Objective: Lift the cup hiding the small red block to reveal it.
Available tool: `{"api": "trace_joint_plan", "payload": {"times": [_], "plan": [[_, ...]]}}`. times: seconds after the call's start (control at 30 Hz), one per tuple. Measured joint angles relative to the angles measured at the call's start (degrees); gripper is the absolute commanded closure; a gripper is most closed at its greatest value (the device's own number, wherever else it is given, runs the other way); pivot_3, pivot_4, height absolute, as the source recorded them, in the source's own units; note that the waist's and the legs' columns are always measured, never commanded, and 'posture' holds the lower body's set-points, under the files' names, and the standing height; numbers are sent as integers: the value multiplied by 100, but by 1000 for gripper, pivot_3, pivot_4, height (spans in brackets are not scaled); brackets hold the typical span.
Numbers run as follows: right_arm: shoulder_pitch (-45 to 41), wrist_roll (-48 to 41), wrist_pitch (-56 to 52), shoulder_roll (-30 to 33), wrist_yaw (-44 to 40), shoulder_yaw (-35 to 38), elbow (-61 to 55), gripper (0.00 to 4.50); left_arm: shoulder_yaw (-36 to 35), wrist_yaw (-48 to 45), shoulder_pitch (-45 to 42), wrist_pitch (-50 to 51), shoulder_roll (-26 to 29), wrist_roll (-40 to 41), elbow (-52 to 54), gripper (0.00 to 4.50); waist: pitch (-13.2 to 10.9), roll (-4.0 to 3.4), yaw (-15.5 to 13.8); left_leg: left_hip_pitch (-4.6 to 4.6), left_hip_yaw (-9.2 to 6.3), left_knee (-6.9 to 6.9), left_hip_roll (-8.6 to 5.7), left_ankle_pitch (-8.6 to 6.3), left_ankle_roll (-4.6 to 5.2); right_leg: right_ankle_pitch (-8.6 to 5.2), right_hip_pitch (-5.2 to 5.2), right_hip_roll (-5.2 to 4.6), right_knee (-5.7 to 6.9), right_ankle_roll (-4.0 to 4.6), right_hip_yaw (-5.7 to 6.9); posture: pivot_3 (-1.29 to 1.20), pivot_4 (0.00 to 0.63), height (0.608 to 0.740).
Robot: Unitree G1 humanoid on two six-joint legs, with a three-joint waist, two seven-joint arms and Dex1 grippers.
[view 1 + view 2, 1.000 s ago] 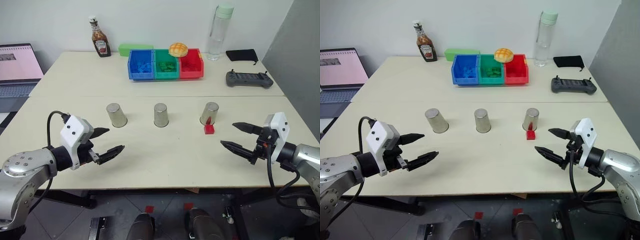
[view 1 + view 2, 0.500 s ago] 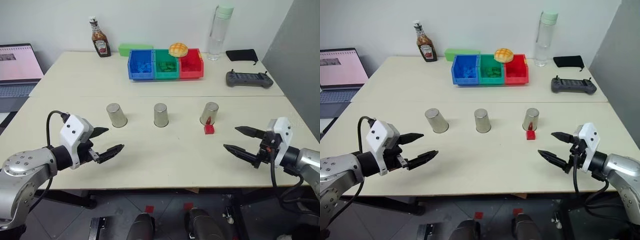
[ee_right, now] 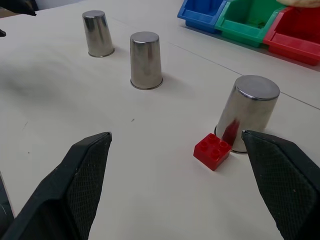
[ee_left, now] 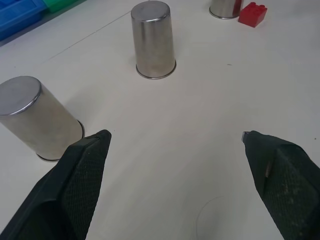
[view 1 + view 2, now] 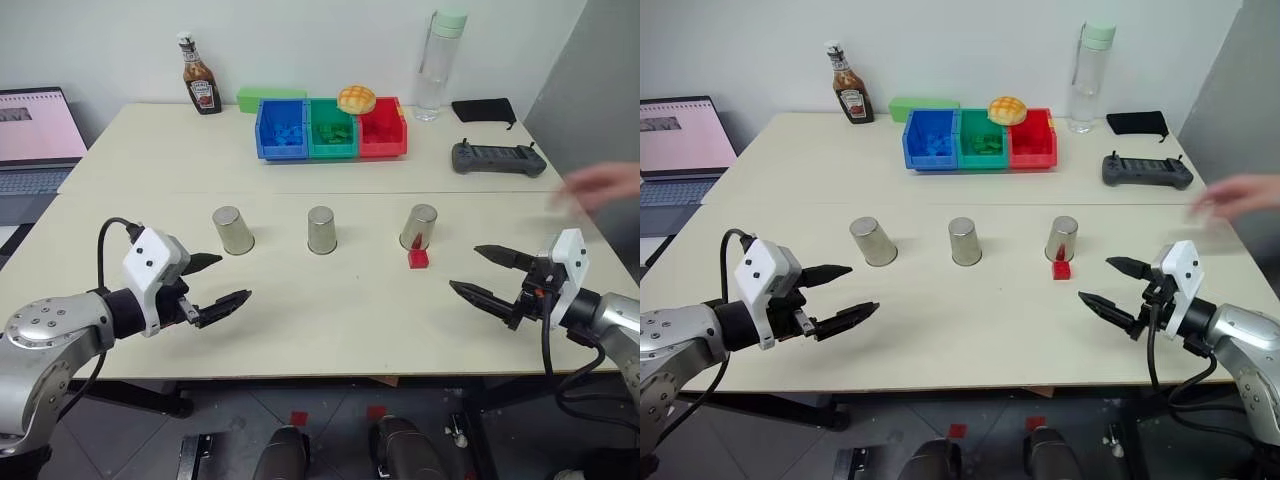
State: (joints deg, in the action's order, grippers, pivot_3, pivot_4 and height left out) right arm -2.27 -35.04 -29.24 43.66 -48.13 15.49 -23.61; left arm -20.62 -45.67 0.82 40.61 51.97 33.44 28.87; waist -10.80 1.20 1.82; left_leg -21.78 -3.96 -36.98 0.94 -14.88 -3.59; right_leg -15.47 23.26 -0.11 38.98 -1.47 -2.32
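**On the bench, the red block lies in the open as a person's hand comes in**

At the far right edge, a blurred hand (image 5: 600, 186) of a person has come into sight above the bench (image 5: 330, 320); half a second ago it was not there. Over the same second the right gripper (image 5: 492, 274) has drawn back a little toward the robot and now hangs low over the bench, well apart from the cups. Nothing on the bench has moved.

Three upturned steel cups stand in a row: the left cup (image 5: 233, 230), the middle cup (image 5: 321, 230) and the right cup (image 5: 419, 227). The small red block (image 5: 418, 259) sits uncovered, just beside the base of the right cup on the near side. So the block is already revealed, and the task looks finished or about to be reset by the person.

The left gripper (image 5: 219, 282) hovers near the left cup, pointing forward and inward, jaws spread apart and empty. The right gripper mirrors it, pointing inward, its jaws also wide apart, holding nothing.
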Motion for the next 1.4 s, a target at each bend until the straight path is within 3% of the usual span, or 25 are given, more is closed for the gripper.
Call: {"api": "trace_joint_plan", "payload": {"times": [1.4], "plan": [[-444, -211, -485, -49, 348, -427, -372, 75, -2, 13, -283, 119, 20, 80, -215, 0, 0, 0, 2, 0, -1, 0, 0, 0, 0, 0, 0, 0, 1, 0, 1, 0, 150, 740]]}}
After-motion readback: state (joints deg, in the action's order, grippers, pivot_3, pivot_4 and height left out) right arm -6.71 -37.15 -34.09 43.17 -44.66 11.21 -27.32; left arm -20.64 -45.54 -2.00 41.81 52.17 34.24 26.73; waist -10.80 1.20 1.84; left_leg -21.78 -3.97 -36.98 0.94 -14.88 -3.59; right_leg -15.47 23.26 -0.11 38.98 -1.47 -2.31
